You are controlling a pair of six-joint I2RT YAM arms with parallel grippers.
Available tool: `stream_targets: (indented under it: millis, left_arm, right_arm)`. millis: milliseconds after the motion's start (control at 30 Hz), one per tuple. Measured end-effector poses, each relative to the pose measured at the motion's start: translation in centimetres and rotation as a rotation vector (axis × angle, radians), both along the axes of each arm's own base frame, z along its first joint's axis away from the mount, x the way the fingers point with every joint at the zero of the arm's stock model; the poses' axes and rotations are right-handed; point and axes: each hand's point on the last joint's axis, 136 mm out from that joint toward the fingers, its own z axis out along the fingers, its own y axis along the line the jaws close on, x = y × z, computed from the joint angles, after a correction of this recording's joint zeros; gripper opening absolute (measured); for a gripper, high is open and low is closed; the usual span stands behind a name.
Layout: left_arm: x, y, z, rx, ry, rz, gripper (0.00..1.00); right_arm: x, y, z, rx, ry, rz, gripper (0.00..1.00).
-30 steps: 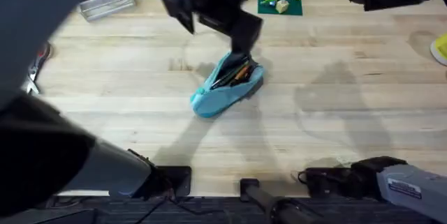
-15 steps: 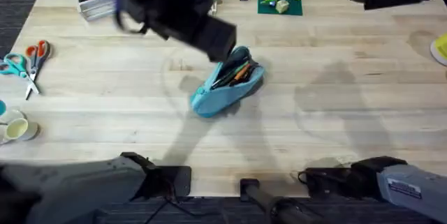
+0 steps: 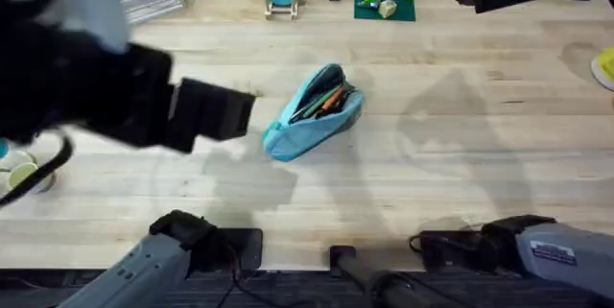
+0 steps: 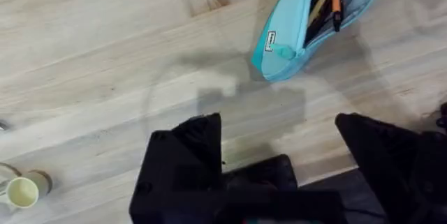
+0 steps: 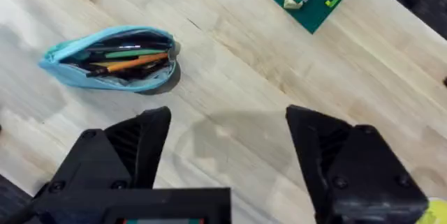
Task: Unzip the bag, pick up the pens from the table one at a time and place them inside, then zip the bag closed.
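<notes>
Left pincer (image 4: pixel 276 130) released, right pincer (image 5: pixel 227 130) released, unzipped bag (image 3: pixel 312 116) holding pens (image 5: pixel 129 62), zipper pull (image 4: pixel 284 52) visible from left wrist

Both matte-black, blocky 2-finger grippers, left (image 4: pixel 279 161) and right (image 5: pixel 227 161), have chunky angular fingers (image 5: pixel 140 147); the grey arm segments carry black cables and a white label.

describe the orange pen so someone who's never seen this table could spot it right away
Start at the middle of the wooden table, where a light-blue pouch lies open. Look into its unzipped mouth: the orange pen lies lengthwise among the other pens. It is the only bright orange one there; those beside it are dark, greenish or yellow-tan.
</notes>
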Motion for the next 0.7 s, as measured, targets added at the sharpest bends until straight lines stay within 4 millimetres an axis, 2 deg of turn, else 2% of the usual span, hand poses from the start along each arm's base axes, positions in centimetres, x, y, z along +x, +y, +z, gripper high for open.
stream_targets:
  millis: [200,400,500,700]
  left_arm:
    - [-1.4,0.8,0.9,-0.008,-0.061,0.012,0.986]
    - [-1.1,0.7,1.1,-0.006,-0.081,-0.005,0.987]
    - [-1.2,0.4,1.1,0.025,-0.091,-0.091,0.986]
    - [-1.9,-1.2,1.1,0.073,-0.125,-0.386,0.986]
  right_arm:
    - [0.0,0.0,0.0,0.0,0.0,0.0,0.995]
    - [0.0,0.0,0.0,0.0,0.0,0.0,0.995]
    - [0.0,0.0,0.0,0.0,0.0,0.0,0.996]
    - [0.0,0.0,0.0,0.0,0.0,0.0,0.996]
